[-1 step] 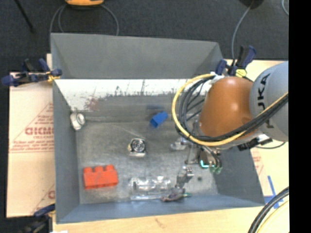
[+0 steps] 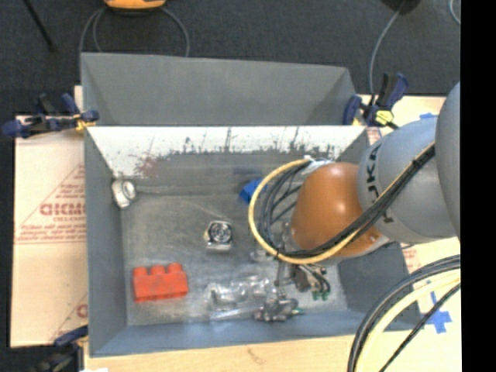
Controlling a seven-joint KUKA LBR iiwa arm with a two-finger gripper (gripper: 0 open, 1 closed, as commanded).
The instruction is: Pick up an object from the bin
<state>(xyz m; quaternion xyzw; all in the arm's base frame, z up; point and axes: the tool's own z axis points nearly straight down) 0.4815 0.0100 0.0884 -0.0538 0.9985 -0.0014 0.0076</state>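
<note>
The hand point(image 2: 277, 304) is low in the grey bin point(image 2: 105, 231), close to the near wall and right of the middle, below the arm's orange cover point(image 2: 329, 208). Whether it is spread or pressed together I cannot tell. It sits at the right end of 1 clear crumpled plastic piece point(image 2: 232, 294) lying along the near wall. A red toy brick point(image 2: 160, 282) lies near left, a round metal piece point(image 2: 218, 234) in the middle, a small white cup point(image 2: 122, 191) far left.
</note>
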